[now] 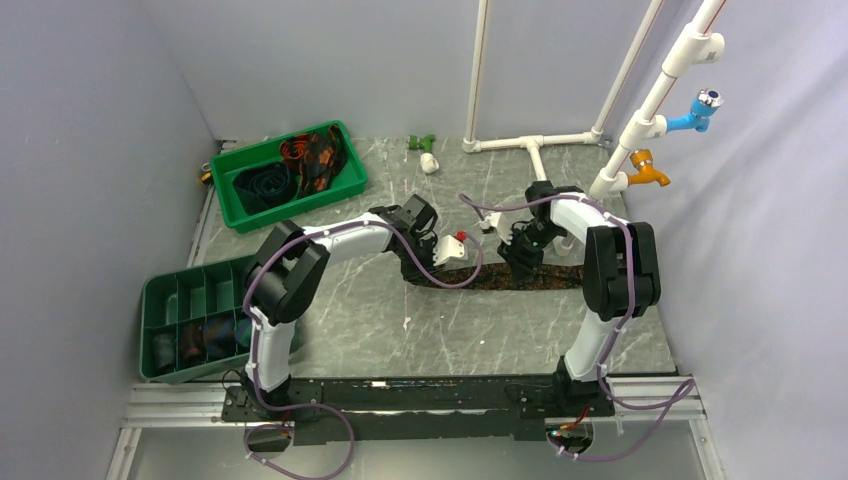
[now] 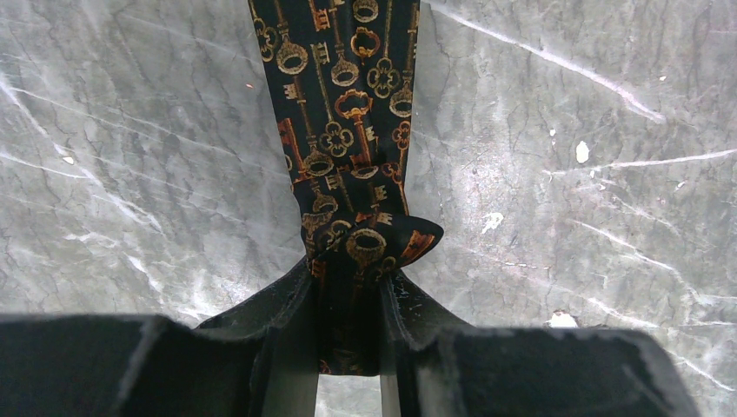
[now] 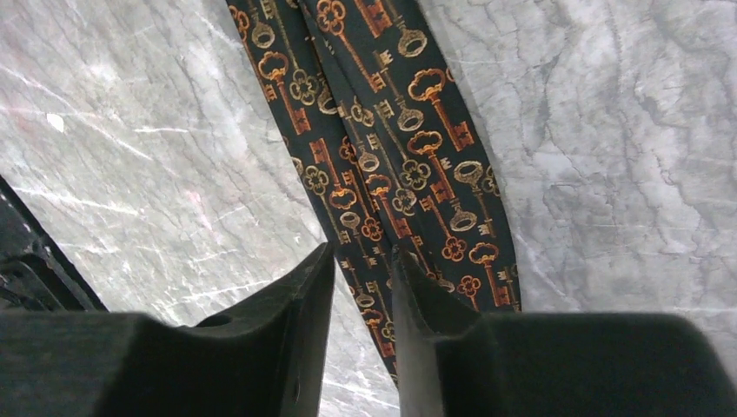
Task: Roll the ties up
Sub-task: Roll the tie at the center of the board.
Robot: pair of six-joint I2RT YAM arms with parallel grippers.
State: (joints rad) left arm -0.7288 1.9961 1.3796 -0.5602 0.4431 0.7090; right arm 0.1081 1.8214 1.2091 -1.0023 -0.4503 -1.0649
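A long dark tie [image 1: 556, 277] with gold and orange keys on it lay flat on the table [image 1: 380, 330]. It was stretched sideways across the middle, a little toward the right edge.

The left tool [image 1: 428, 268] was down at the left end of the tie. Seen from its own camera, the left tool [image 2: 348, 334] was closed tight on that end. The cloth there was folded over into a small bump, and the bump was pinched between the two black fingers [image 2: 287, 321]. The rest of the tie [image 2: 339, 104] ran straight away from the tool over the grey table [image 2: 130, 130].

The right tool [image 1: 520, 262] was farther along the same tie, toward its right end. From its camera, the right tool [image 3: 362, 334] had its fingers [image 3: 426, 330] close together, with only a thin gap between them. The tie [image 3: 408, 174] lay under it, and one edge showed through the gap. I could not tell if it was pinching the cloth or only sitting just above it.

More ties [image 1: 310, 160] lay in a heap in a green tray [image 1: 345, 185] at the far left corner. A second green tray [image 1: 160, 300] with little boxes sat at the left edge.
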